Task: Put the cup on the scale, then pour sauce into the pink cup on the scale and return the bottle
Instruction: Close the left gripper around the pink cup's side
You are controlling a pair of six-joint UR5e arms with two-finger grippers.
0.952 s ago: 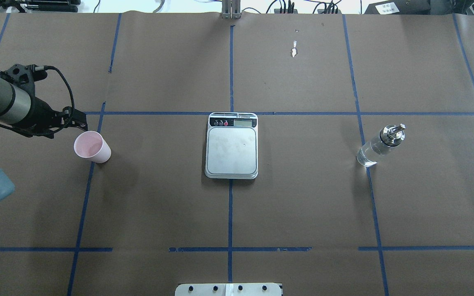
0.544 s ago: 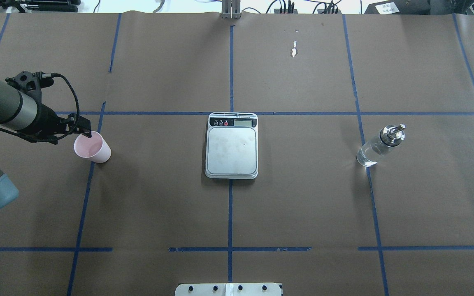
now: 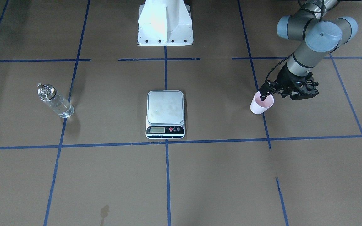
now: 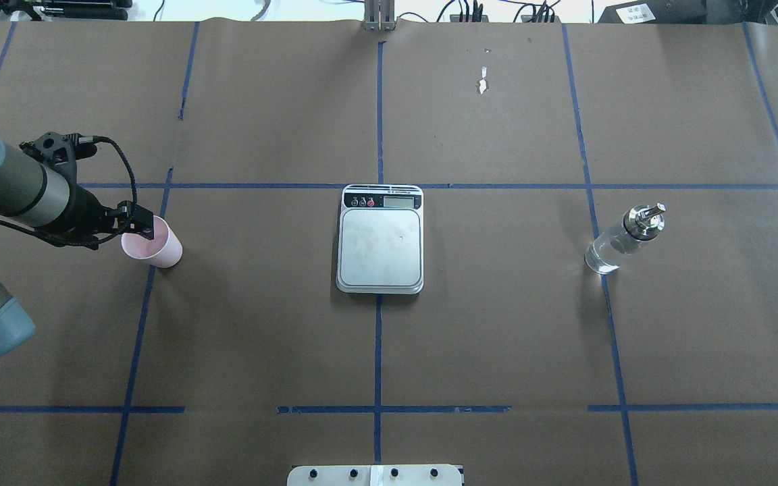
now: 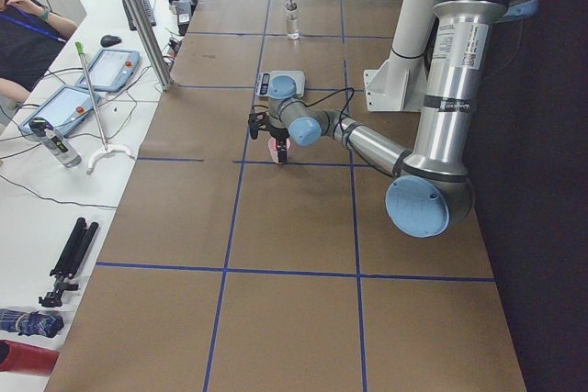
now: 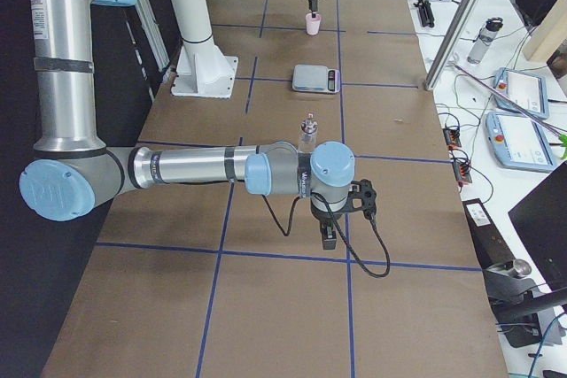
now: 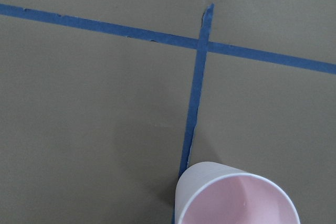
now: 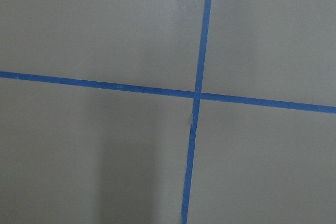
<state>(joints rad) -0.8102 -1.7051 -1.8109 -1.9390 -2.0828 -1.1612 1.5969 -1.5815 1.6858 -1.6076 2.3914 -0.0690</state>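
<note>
Two grippers showed on your desk (image 4: 261, 337). Your left gripper (image 4: 140, 226) hung at the left rim of the cup (image 4: 156, 244), which stood upright well left of the scale (image 4: 380, 246). It was spread, not pinching the rim. The bottle (image 4: 622, 239), with clear sauce (image 4: 604, 256) inside, stood well right of the scale. Your right gripper (image 6: 326, 238) hovered over bare desk near the bottle, and I cannot tell whether it was spread or closed.
</note>
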